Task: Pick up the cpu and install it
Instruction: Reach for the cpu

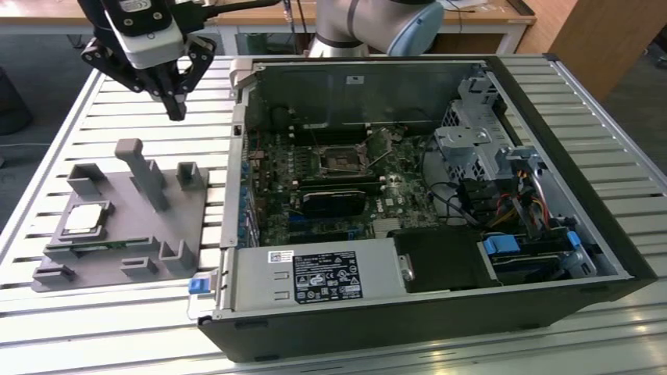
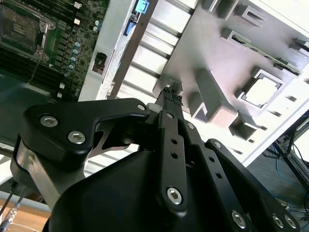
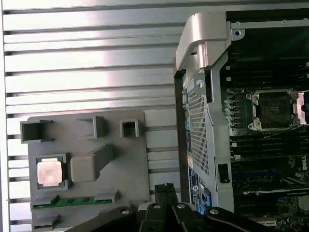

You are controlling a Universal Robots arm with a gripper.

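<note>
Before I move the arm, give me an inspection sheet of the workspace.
Surface: slatted metal table carrying a grey fixture and an open computer case.
Job's things: the cpu lies flat in a fixture pocket; the motherboard socket sits inside the case.
Clutter: green memory stick in a fixture slot beside the cpu.
Grippers: gripper shut, holding nothing, raised above the table near the fixture.
Cables: coloured wire bundle inside the case, at the exterior view's right.
Surroundings: wooden furniture behind the table.
</note>
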